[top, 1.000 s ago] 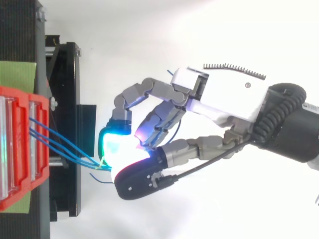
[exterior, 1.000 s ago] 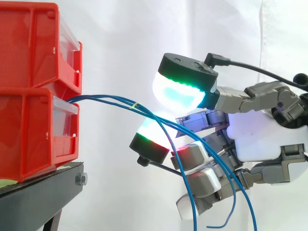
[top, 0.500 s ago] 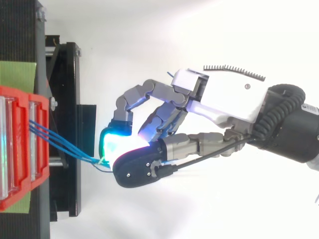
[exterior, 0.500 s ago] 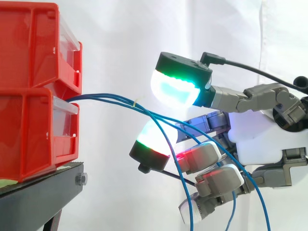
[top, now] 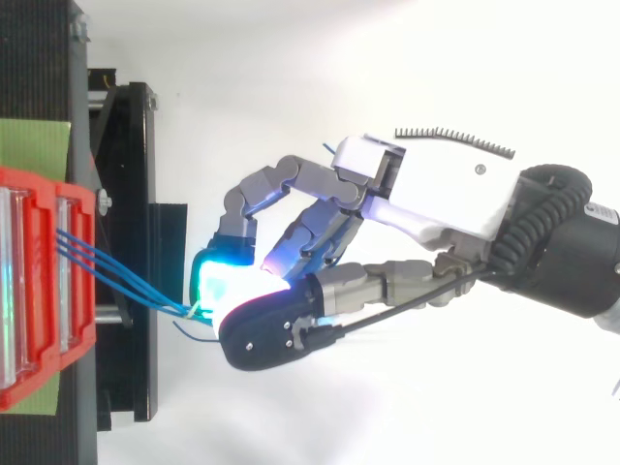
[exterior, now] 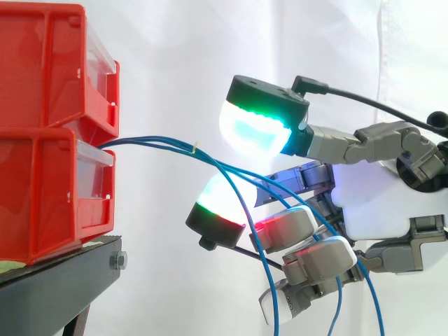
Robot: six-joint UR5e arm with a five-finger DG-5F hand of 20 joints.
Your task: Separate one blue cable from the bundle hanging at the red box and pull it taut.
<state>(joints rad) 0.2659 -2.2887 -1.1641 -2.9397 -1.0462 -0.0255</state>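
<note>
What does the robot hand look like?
The robot hand has a smooth white shell for a palm and grey, blocky fingers. Its fingertips are thick rounded pads with black backs, glowing white, cyan and green, with a little red.

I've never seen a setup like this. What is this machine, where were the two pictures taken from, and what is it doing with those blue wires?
It is a robot arm that ends in a mechanical hand, shaped roughly like a person's. One picture is taken from beside the work, looking level across it. The other is taken from above, looking down. Both show the same scene. On the left, two red bins are stacked on a black stand in front of a white curtain. Several thin blue cables come out at the front of the bins, run across to the hand and hang down past it, so they are slack. These pictures do not show whether the hand actually grips one.
</note>
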